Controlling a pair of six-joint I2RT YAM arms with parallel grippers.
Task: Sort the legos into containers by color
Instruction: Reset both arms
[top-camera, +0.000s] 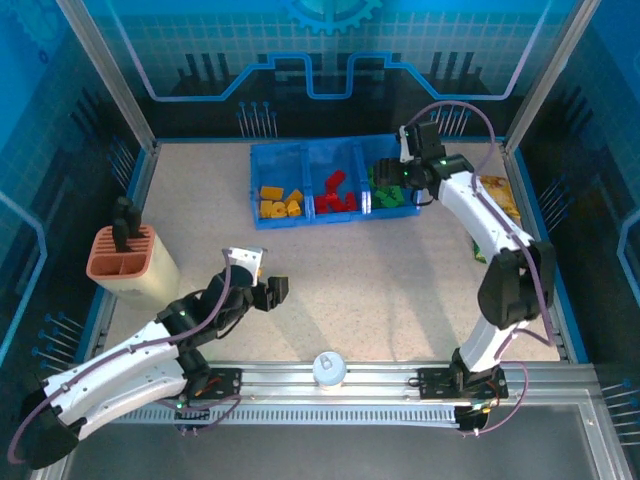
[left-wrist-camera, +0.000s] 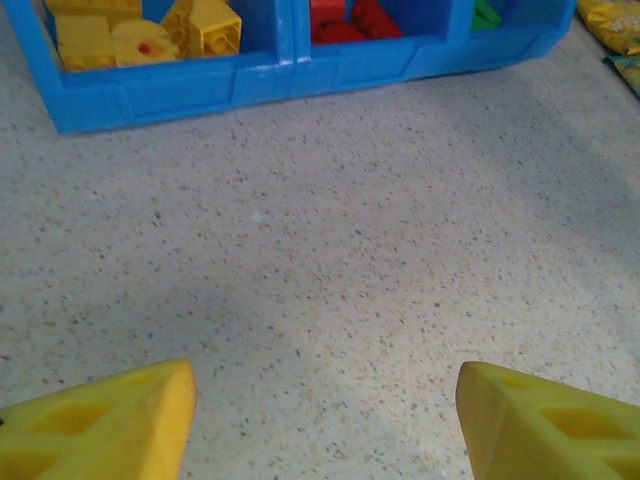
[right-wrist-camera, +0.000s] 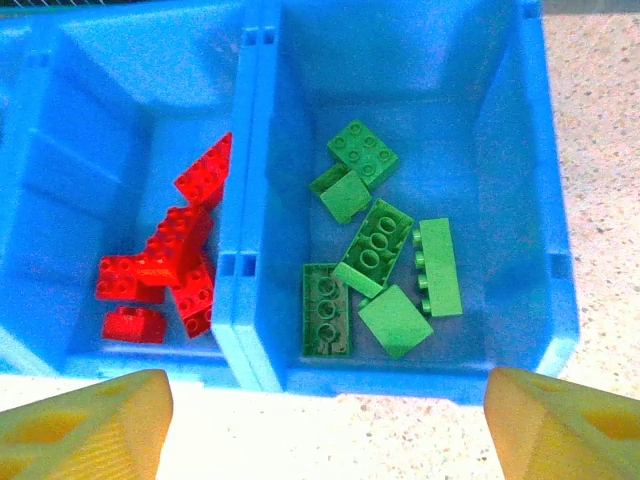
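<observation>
The blue tray (top-camera: 300, 150) stands at the back of the table with three compartments. Yellow-orange legos (top-camera: 279, 203) fill its left one, red legos (top-camera: 338, 193) the middle, green legos (top-camera: 388, 192) the right. My right gripper (top-camera: 398, 172) hovers over the green compartment, open and empty; its wrist view looks down on several green bricks (right-wrist-camera: 380, 250) and red bricks (right-wrist-camera: 170, 260). My left gripper (top-camera: 262, 282) stands open over bare tabletop in front of the tray, its yellow fingers (left-wrist-camera: 110, 420) wide apart with nothing between them. Yellow bricks (left-wrist-camera: 150, 35) show beyond the tray's front wall (left-wrist-camera: 300, 75).
A terracotta slotted holder (top-camera: 122, 258) stands at the left edge. Yellow-green snack packets (top-camera: 497, 200) lie right of the tray, under my right arm. A white round knob (top-camera: 329, 368) sits on the front rail. Glass walls enclose the table.
</observation>
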